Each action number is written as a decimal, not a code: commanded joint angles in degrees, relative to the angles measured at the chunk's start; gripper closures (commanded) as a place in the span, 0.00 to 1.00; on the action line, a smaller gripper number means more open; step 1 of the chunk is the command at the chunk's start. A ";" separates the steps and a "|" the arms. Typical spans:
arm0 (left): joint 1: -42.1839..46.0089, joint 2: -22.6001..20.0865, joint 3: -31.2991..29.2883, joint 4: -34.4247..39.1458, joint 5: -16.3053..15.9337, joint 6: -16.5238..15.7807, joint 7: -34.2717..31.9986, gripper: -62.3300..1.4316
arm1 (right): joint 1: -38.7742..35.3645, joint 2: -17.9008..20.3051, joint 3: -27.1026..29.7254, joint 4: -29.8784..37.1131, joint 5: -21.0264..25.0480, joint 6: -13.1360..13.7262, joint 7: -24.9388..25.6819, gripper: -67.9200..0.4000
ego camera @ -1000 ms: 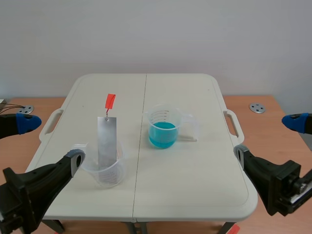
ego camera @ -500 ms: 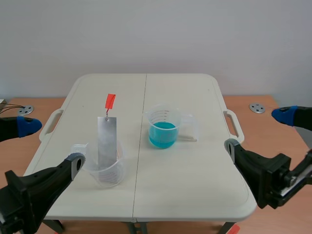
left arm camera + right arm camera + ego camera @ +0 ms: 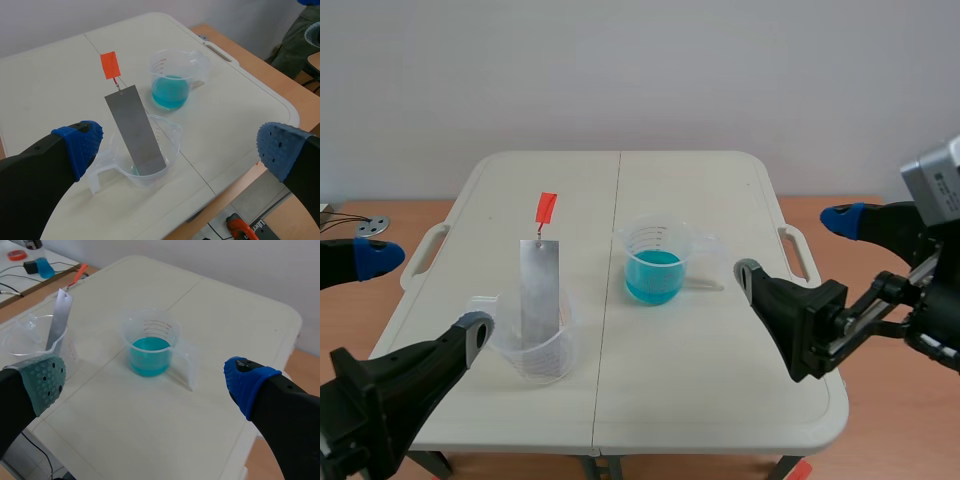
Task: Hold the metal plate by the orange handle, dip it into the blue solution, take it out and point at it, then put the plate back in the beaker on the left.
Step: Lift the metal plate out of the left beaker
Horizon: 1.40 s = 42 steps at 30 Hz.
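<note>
The task stands at its very start, by the look of things: nothing is held yet. The metal plate (image 3: 540, 288) leans upright in the clear left beaker (image 3: 546, 362) on the near left part of the counter (image 3: 720, 190). Its orange handle (image 3: 547, 208) sticks up free above the plate's top edge, joined to it by a thin link. The right beaker (image 3: 658, 234) stands just past the counter's middle seam with the blue solution (image 3: 652, 278) filling its lower part. It is apart from the left beaker.

The left jaws are wide open and empty, their pads (image 3: 80, 145) spread to either side of the left beaker, above the counter's left edge. The right jaws are also open and empty, hanging over the counter's right side, beside the right beaker.

The step in hand is likely the approach for the first grasp. The next move calls for one pair of jaws to reach the small orange handle and close on it alone, not on the plate. A straight upward lift should follow, since the light beaker could tip if the plate drags on its rim.
</note>
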 commanded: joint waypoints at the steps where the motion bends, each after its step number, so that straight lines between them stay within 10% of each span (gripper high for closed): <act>1: -0.15 0.00 0.07 0.76 -0.39 0.79 -0.98 0.00 | 2.38 0.57 -0.92 -0.22 1.53 0.33 0.81 0.02; 4: -0.15 0.00 0.07 0.76 -0.39 2.64 -0.96 0.08 | 6.23 0.57 -3.30 -2.49 4.07 0.61 0.24 0.02; 7: -0.15 -0.02 0.04 0.76 0.13 3.48 -0.26 0.71 | 10.38 0.57 -5.70 -5.07 8.07 0.74 -1.42 0.02; 9: 0.07 0.00 0.04 0.76 0.87 3.45 0.46 0.96 | 13.14 0.57 -7.28 -6.71 10.78 1.53 -2.71 0.02; 24: 18.84 -0.02 -0.28 -0.48 6.93 18.49 4.04 0.95 | 30.01 -5.99 -15.56 -18.93 22.01 6.86 -15.78 0.02; 42: 21.62 0.00 1.49 -22.56 7.15 17.33 7.98 0.95 | 45.48 -17.62 -24.02 -33.07 23.08 7.06 -25.68 0.02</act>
